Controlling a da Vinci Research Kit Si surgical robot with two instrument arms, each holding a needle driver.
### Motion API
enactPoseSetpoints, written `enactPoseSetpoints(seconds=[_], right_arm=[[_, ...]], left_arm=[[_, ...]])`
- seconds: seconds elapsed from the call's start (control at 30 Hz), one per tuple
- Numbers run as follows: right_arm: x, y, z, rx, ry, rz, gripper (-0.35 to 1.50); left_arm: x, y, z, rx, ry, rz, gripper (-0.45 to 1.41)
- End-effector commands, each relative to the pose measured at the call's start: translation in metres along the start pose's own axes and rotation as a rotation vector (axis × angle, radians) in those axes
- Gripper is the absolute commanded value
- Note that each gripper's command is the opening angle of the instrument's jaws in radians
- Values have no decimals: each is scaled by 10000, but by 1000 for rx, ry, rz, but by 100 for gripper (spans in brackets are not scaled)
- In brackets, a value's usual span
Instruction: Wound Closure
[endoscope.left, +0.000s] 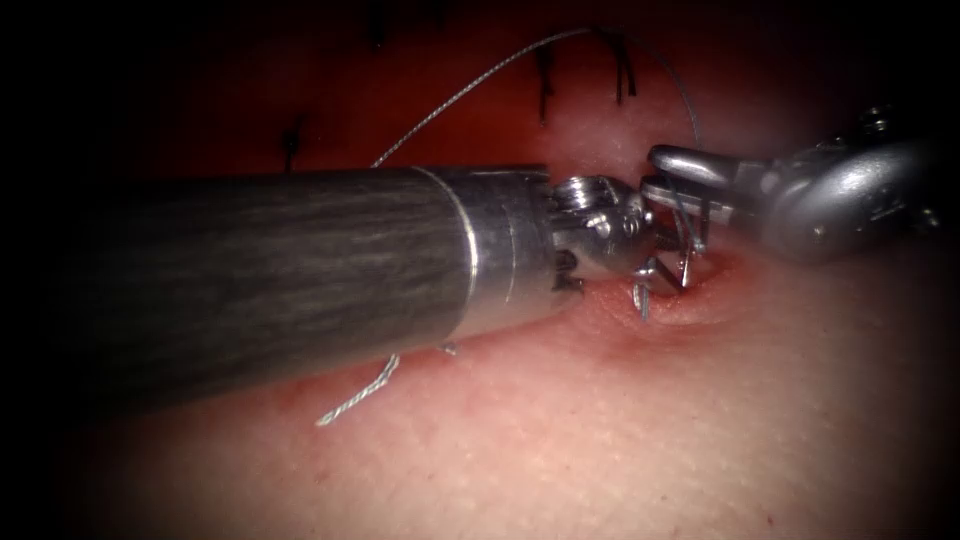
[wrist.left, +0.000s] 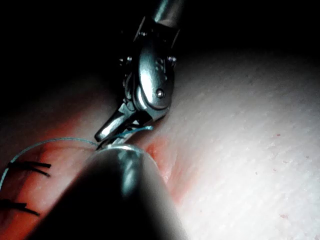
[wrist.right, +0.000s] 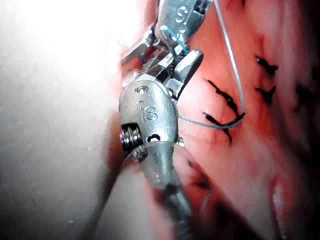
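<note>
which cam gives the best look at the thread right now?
Endoscope view: the thread arcs from behind the left tool over the tissue down to the right tool. The right wrist view shows a loop crossing dark stitches; the left wrist view shows a short strand.

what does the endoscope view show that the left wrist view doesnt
Endoscope view: the left tool's end effector at a dimple in the tissue, and a cut end of thread beside its shaft. What it holds, and where the needle is, I cannot tell.
Left wrist view: the pivot pin on the right tool's wrist, up close.
Both: the right tool's end effector, open, gripping nothing, thread running across it, plus dark stitches.
</note>
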Motion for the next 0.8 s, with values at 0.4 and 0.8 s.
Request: enactPoseSetpoints(seconds=[0.4,0.8], right_arm=[[-7,7,8,-10,-3,4,-35],[-12,17,10,11,-11,45,-35]], left_arm=[[-9,40,-28,71,52,-1,36],[12,61,-12,96,90,-43,32]])
